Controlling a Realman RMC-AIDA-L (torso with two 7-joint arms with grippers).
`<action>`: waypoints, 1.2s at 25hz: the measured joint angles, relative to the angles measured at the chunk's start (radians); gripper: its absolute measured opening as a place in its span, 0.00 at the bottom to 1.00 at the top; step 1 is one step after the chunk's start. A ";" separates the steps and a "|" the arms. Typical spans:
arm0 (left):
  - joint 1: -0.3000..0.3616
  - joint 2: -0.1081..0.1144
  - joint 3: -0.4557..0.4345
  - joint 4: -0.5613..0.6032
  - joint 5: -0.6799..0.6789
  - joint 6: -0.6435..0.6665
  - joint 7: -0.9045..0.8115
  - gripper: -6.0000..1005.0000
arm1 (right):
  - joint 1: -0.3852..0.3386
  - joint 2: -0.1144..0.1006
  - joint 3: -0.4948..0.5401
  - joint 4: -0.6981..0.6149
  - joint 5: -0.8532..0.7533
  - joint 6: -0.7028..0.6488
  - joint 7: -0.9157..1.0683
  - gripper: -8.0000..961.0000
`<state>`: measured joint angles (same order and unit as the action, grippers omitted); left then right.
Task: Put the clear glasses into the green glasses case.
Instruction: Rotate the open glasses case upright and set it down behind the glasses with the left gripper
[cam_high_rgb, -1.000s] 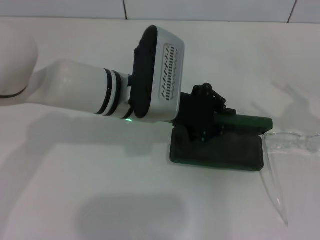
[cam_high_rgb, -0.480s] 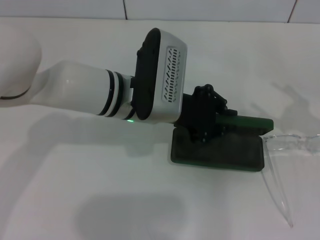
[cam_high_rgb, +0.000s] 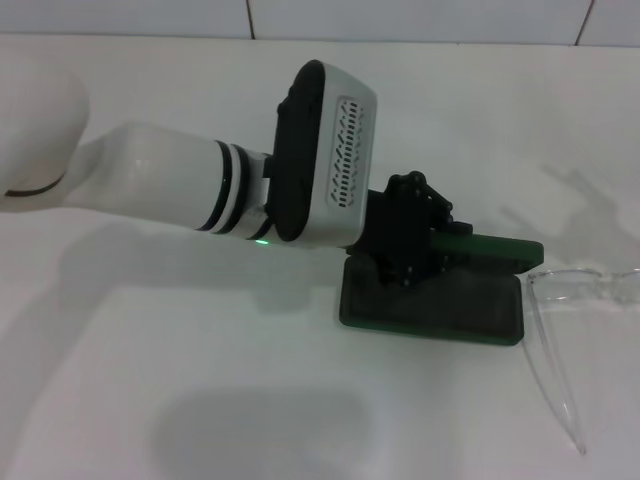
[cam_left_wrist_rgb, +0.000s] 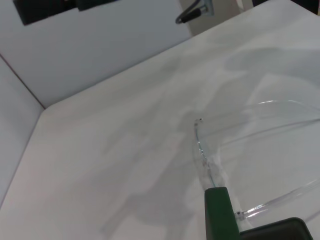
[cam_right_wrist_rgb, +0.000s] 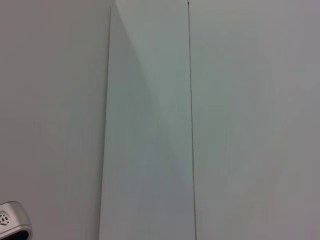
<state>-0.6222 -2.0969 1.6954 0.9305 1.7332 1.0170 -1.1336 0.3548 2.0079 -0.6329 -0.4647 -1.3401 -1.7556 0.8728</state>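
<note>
The green glasses case (cam_high_rgb: 430, 305) lies open at the table's centre right, dark lining up, with its lid (cam_high_rgb: 495, 250) raised along the far side. My left gripper (cam_high_rgb: 412, 248) hangs over the case's far left part, right at the lid, and its black body hides the fingertips. The clear glasses (cam_high_rgb: 585, 285) lie on the table just right of the case, one long arm reaching toward the front edge. In the left wrist view the clear glasses (cam_left_wrist_rgb: 202, 150) lie just beyond the green lid edge (cam_left_wrist_rgb: 217, 212). My right gripper is out of view.
The white table (cam_high_rgb: 200, 380) ends at a tiled wall (cam_high_rgb: 420, 18) at the back. My left forearm and its silver wrist camera housing (cam_high_rgb: 335, 155) stretch in from the left above the table. The right wrist view holds only white surfaces and a silver corner (cam_right_wrist_rgb: 10, 222).
My left arm has moved slightly down at the case. The clear glasses and the lid have shifted a little.
</note>
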 joint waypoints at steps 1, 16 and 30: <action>-0.003 0.000 0.002 -0.002 0.000 0.000 0.000 0.21 | 0.000 0.000 0.001 0.000 0.000 0.000 0.000 0.91; -0.028 0.003 0.002 -0.003 0.000 0.002 -0.022 0.21 | -0.001 -0.001 0.008 0.000 -0.001 -0.001 0.000 0.91; -0.022 0.000 0.000 -0.005 0.000 -0.040 -0.072 0.21 | -0.001 -0.003 -0.001 0.000 -0.001 0.007 0.000 0.91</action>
<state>-0.6440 -2.0967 1.6952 0.9256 1.7336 0.9769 -1.2060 0.3543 2.0051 -0.6334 -0.4648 -1.3407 -1.7491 0.8728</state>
